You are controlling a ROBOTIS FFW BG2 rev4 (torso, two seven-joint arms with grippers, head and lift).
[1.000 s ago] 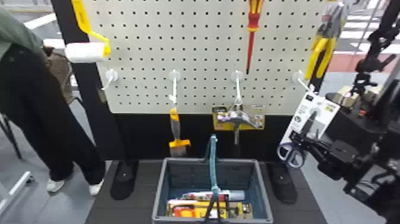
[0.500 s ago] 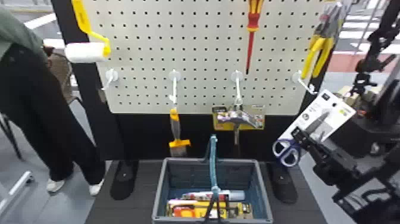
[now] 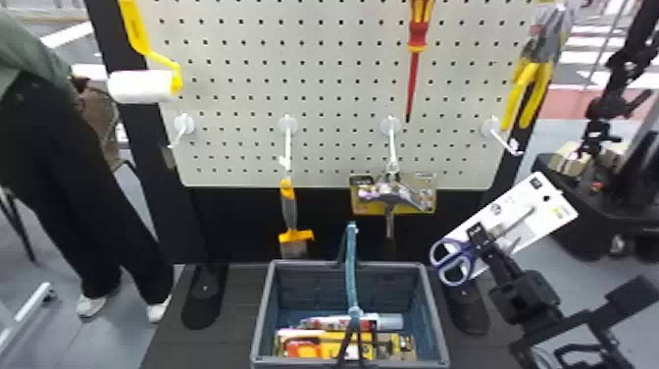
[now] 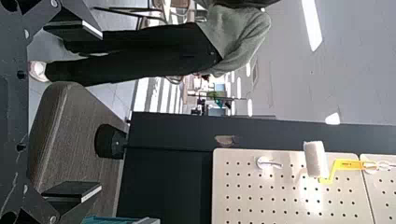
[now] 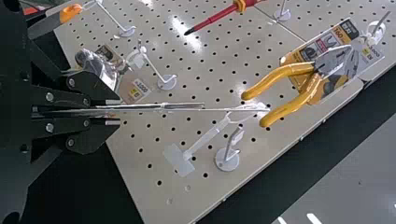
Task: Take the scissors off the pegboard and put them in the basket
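My right gripper (image 3: 481, 240) is shut on the scissors (image 3: 452, 261), whose white card tilts up to the right, off the hook (image 3: 505, 139) and right of the basket (image 3: 440, 320). In the right wrist view, my right gripper (image 5: 112, 109) pinches the card of the scissors (image 5: 182, 107), seen edge-on, with the hook (image 5: 227, 156) beside it. The basket holds several packaged items (image 3: 338, 343), and its teal handle stands up. In the left wrist view, my left gripper (image 4: 95, 112) is open with nothing between its fingers, facing the pegboard (image 4: 289, 196).
On the pegboard (image 3: 338, 98) hang a paint roller (image 3: 142, 86), a brush (image 3: 290, 216), a packaged tool (image 3: 393, 195), a red screwdriver (image 3: 415, 64) and yellow-handled pliers (image 3: 527, 93). Black feet of the stand (image 3: 203, 299) flank the basket.
The right gripper has drawn the scissors away from the hook, down and to the left at the handles, and the card has tilted further over. The hook's end now shows bare.
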